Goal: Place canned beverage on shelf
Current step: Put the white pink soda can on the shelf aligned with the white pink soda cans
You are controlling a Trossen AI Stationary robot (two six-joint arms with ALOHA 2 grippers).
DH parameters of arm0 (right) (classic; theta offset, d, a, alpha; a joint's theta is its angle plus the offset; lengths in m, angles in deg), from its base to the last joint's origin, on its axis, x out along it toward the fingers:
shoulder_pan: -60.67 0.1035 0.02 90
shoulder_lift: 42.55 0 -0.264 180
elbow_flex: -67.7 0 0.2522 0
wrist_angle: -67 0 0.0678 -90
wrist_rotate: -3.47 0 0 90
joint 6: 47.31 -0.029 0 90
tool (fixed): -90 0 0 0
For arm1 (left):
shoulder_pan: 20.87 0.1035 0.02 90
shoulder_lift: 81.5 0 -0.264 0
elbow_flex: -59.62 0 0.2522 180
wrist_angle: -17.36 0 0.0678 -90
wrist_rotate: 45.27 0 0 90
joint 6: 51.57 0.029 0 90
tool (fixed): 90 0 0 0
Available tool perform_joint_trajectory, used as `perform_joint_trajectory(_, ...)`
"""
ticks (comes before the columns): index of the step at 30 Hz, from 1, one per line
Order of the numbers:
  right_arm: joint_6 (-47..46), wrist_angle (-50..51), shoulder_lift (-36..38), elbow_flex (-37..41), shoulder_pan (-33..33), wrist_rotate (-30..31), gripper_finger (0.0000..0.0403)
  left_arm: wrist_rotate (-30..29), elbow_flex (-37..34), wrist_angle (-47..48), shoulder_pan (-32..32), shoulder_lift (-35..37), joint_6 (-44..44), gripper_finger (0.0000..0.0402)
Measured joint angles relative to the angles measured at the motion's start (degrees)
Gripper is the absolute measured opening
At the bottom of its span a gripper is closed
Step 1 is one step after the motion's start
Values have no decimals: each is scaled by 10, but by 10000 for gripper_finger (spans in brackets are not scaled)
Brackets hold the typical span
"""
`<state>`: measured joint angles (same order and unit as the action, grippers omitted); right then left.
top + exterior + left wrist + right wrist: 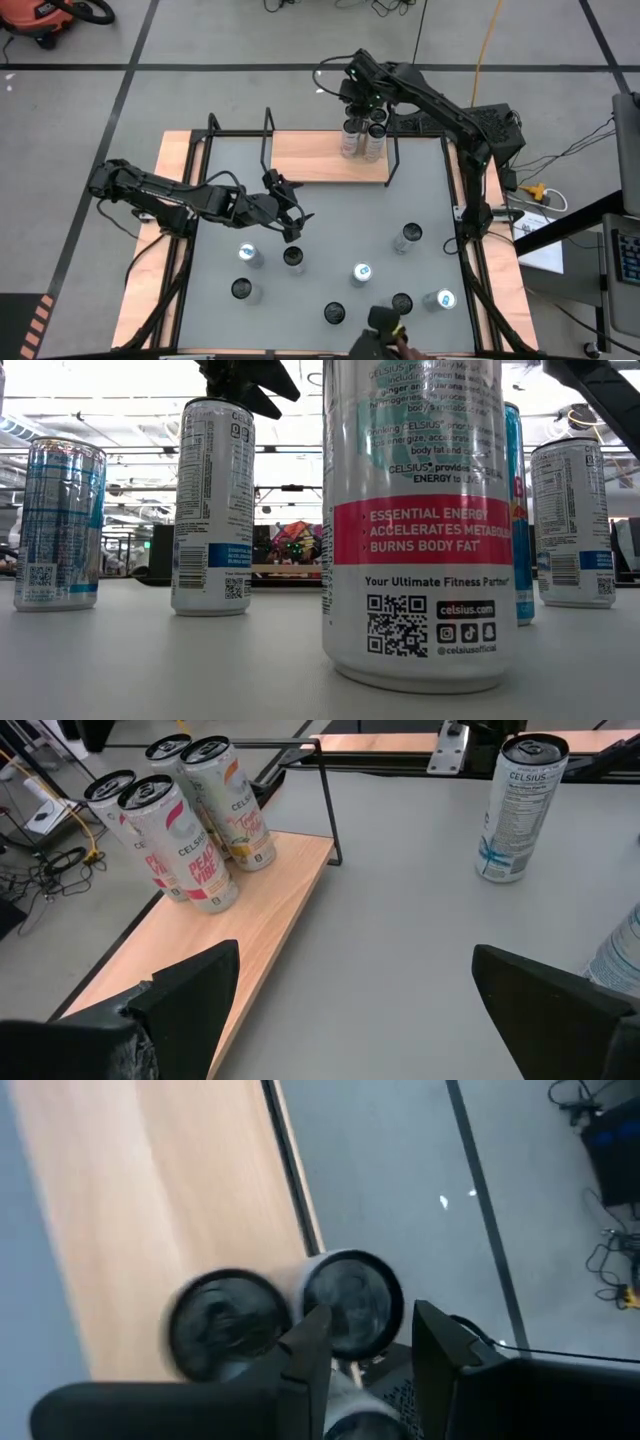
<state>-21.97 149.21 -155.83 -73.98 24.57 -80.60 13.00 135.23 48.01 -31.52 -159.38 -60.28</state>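
The right claw (362,103) hangs over the far end of the small light-wood shelf (320,160) with its thin black rod frame, its fingers closed part-way around the top of a tall silver beverage can (352,1302); that can stands upright on the shelf, touching a cluster of similar cans (362,140) near the board's right end; the left claw (292,222) waits above the grey table (330,230) with its two dark fingers spread wide and nothing between them; eight more upright cans (362,272) stand scattered on the table's near half; a white can with a pink band (418,520) stands closest to the table-level camera.
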Motion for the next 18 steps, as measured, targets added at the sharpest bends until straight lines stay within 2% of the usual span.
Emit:
perform_joint_trajectory(9, -85, 111, 73, 0, 80, -38, 77, 0, 0, -2, 0, 0, 0, 393)
perform_joint_trajectory(18, -149, 166, 157, 0, 238, -46, 77, -18, 0, -15, -8, 0, -45, 393)
